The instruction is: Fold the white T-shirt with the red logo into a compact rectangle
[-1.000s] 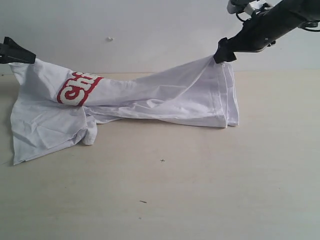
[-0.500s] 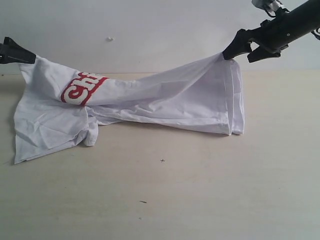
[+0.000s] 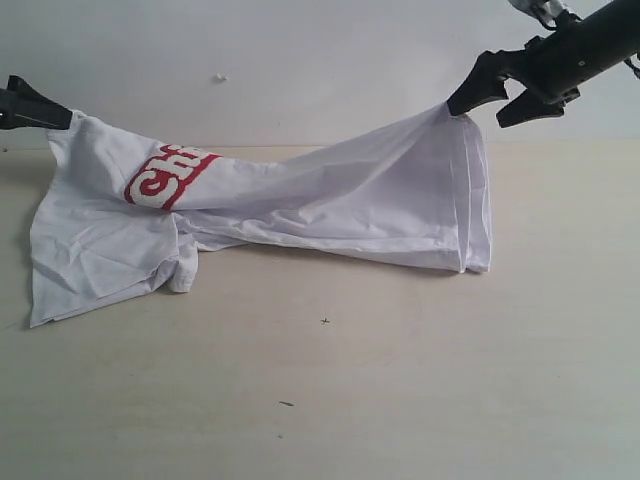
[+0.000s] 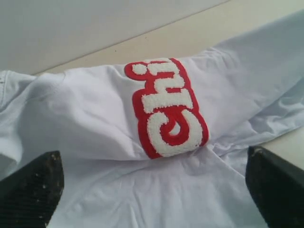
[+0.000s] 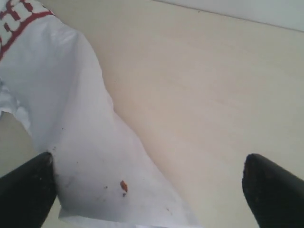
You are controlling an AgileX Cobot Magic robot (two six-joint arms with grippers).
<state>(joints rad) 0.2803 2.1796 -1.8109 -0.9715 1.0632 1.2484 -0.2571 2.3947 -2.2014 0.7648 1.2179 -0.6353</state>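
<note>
On the white T-shirt (image 3: 330,200), the red logo (image 4: 166,111) reads "Chi"; left gripper (image 4: 152,156) jaws spread apart; right gripper (image 5: 148,157) likewise.

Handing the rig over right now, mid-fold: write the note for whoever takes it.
Left end effector: open, the shirt's raised logo end beside it.
Right end effector: open, the other end hanging off one fingertip.
White T-shirt: strung between them, bunched, sagging onto the table; red logo faces up, wrapped over a fold.
Done: no tidy fold yet.
Left: spread flat, fold into a rectangle.
</note>
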